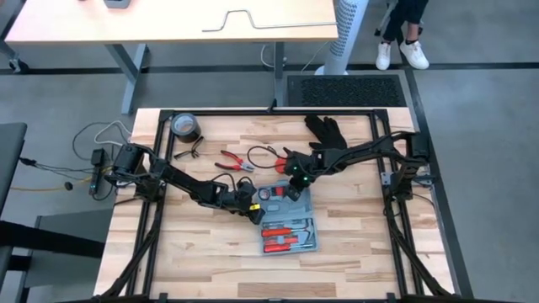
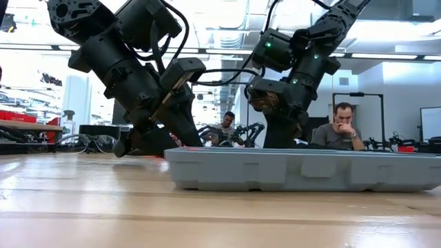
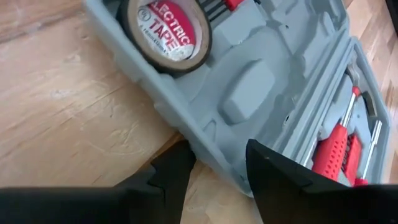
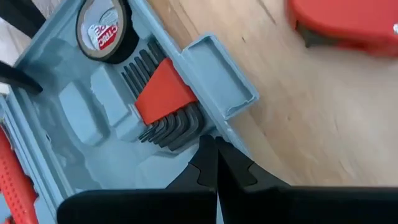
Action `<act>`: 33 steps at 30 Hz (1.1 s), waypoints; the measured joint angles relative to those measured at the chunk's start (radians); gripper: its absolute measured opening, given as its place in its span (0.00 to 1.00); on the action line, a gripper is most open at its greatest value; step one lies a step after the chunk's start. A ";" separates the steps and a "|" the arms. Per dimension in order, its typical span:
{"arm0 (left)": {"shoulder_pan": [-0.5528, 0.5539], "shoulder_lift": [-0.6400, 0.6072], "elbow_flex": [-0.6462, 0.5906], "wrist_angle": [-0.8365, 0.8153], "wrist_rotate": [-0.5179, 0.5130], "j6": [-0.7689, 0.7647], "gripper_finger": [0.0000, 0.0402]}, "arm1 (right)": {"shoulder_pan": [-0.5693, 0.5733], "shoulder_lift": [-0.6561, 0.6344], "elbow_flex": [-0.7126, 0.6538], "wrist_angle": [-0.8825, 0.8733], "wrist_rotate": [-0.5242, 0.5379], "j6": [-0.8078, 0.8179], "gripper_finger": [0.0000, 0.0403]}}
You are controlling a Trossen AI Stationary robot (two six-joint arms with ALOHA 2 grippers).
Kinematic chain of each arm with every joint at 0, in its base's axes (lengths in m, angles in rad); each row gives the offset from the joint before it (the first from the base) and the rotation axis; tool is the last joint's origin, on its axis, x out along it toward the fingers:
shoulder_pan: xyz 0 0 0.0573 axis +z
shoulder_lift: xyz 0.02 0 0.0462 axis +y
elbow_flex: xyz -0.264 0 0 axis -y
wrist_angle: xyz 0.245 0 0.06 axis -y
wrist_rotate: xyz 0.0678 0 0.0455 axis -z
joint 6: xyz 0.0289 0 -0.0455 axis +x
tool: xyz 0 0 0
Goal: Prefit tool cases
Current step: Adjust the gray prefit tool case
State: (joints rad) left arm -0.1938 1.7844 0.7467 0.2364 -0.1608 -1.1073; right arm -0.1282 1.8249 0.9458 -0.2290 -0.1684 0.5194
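Observation:
The blue-grey tool case (image 1: 286,220) lies open and flat on the table, both halves up. The half farther from the table's near edge holds a tape roll (image 3: 165,31) and a red-clipped set of hex keys (image 4: 165,102). The nearer half holds red-handled tools (image 3: 336,149). My left gripper (image 3: 217,171) is open at the far half's left rim, one finger outside the wall and one over the inside. My right gripper (image 4: 216,158) is shut, its tips at the far rim beside the hex keys and the handle tab (image 4: 221,74). My left gripper straddles the case's left wall (image 3: 214,146), slanting down from the table's left, with one finger outside and one inside. I cannot tell whether either finger touches the wall. My right gripper's shut fingertips (image 4: 208,152) come down from the far right onto the case's far rim (image 4: 221,134) by the hex keys. Whether they touch it cannot be told.
On the table behind the case lie red pliers (image 1: 238,162), another red tool (image 4: 339,22), a black glove (image 1: 327,130) and a dark tape roll (image 1: 185,128). Bare wood lies left, right and in front of the case. People sit beyond the table (image 2: 341,124).

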 joint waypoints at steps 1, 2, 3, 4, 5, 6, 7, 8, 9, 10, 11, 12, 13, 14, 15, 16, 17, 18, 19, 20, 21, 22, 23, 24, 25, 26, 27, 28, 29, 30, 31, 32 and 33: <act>0.003 0.000 0.000 -0.001 0.000 0.004 0.37 | 0.001 0.004 0.000 0.006 0.001 0.001 0.00; 0.006 0.000 0.000 -0.003 -0.001 0.008 0.37 | 0.000 0.005 0.000 0.014 0.001 0.001 0.00; 0.011 0.000 0.000 -0.004 0.000 0.012 0.37 | -0.003 0.005 -0.001 0.018 -0.002 0.002 0.00; 0.017 0.000 0.000 -0.005 0.005 0.018 0.37 | -0.007 0.006 -0.001 0.023 -0.009 -0.002 0.00; 0.022 0.000 0.001 -0.008 0.009 0.026 0.37 | -0.011 0.006 -0.001 0.032 -0.023 -0.010 0.00; 0.029 0.000 0.001 -0.011 0.014 0.034 0.37 | -0.016 0.007 -0.002 0.041 -0.043 -0.018 0.00; 0.036 0.000 0.001 -0.012 0.023 0.042 0.37 | -0.022 0.008 -0.002 0.047 -0.064 -0.021 0.00; 0.043 0.000 0.001 -0.013 0.030 0.051 0.37 | -0.028 0.008 -0.003 0.050 -0.080 -0.024 0.00; 0.049 0.000 0.001 -0.015 0.033 0.059 0.37 | -0.030 0.009 -0.003 0.053 -0.090 -0.024 0.00; 0.054 0.000 0.000 -0.016 0.035 0.066 0.37 | -0.031 0.009 -0.003 0.054 -0.091 -0.025 0.00; 0.060 0.000 0.000 -0.017 0.036 0.072 0.37 | -0.031 0.009 -0.003 0.055 -0.091 -0.028 0.00; 0.064 0.000 0.000 -0.020 0.036 0.075 0.37 | -0.032 0.009 -0.003 0.058 -0.093 -0.029 0.00; 0.068 0.000 0.000 -0.021 0.036 0.075 0.37 | -0.033 0.010 -0.004 0.063 -0.095 -0.030 0.00; 0.069 0.003 0.000 -0.021 0.034 0.078 0.37 | -0.033 0.010 -0.004 0.069 -0.101 -0.030 0.00; 0.070 0.007 0.000 -0.019 0.033 0.079 0.37 | -0.034 0.010 -0.005 0.076 -0.111 -0.030 0.00; 0.071 0.013 0.000 -0.012 0.030 0.079 0.37 | -0.034 0.011 -0.005 0.082 -0.121 -0.030 0.00; 0.072 0.014 -0.001 -0.009 0.030 0.078 0.37 | -0.034 0.011 -0.005 0.090 -0.128 -0.030 0.00; 0.072 0.015 -0.001 -0.008 0.031 0.078 0.37 | -0.034 0.011 -0.006 0.097 -0.131 -0.030 0.00; 0.072 0.022 -0.001 -0.005 0.030 0.078 0.37 | -0.034 0.011 -0.006 0.101 -0.133 -0.030 0.00; 0.072 0.027 -0.001 0.000 0.028 0.075 0.37 | -0.034 0.011 -0.006 0.101 -0.136 -0.030 0.00; 0.072 0.027 0.000 0.001 0.029 0.074 0.37 | -0.034 0.011 -0.006 0.101 -0.139 -0.030 0.00; 0.072 0.027 0.000 0.002 0.028 0.074 0.37 | -0.034 0.011 -0.006 0.103 -0.141 -0.030 0.00; 0.072 0.027 0.000 0.003 0.028 0.074 0.37 | -0.034 0.012 -0.006 0.107 -0.145 -0.030 0.00; 0.073 0.027 -0.001 0.003 0.027 0.074 0.37 | -0.036 0.012 -0.006 0.113 -0.154 -0.030 0.00; 0.073 0.027 -0.001 0.004 0.027 0.074 0.37 | -0.042 0.013 -0.007 0.120 -0.168 -0.029 0.00; 0.073 0.027 0.000 0.005 0.026 0.074 0.37 | -0.044 0.013 -0.007 0.129 -0.186 -0.022 0.00; 0.073 0.027 0.000 0.005 0.026 0.074 0.37 | -0.046 0.014 -0.008 0.142 -0.196 -0.016 0.00; 0.073 0.028 0.000 0.006 0.026 0.073 0.37 | -0.047 0.015 -0.008 0.163 -0.210 -0.008 0.00; 0.074 0.029 0.000 0.009 0.024 0.073 0.37 | -0.047 0.017 -0.008 0.178 -0.226 -0.005 0.00; 0.075 0.031 0.000 0.018 0.015 0.074 0.37 | -0.049 0.017 -0.008 0.197 -0.250 -0.003 0.00; 0.076 0.034 0.001 0.019 0.008 0.074 0.37 | -0.048 0.019 -0.008 0.213 -0.269 0.002 0.00; 0.078 0.035 0.001 0.016 0.003 0.074 0.37 | -0.048 0.019 -0.008 0.222 -0.285 0.003 0.00; 0.078 0.035 0.001 0.018 -0.001 0.074 0.37 | -0.048 0.019 -0.008 0.240 -0.303 0.004 0.00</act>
State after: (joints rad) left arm -0.1157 1.8195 0.7479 0.2543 -0.1617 -1.0328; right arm -0.1765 1.8442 0.9379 0.0107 -0.4716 0.5230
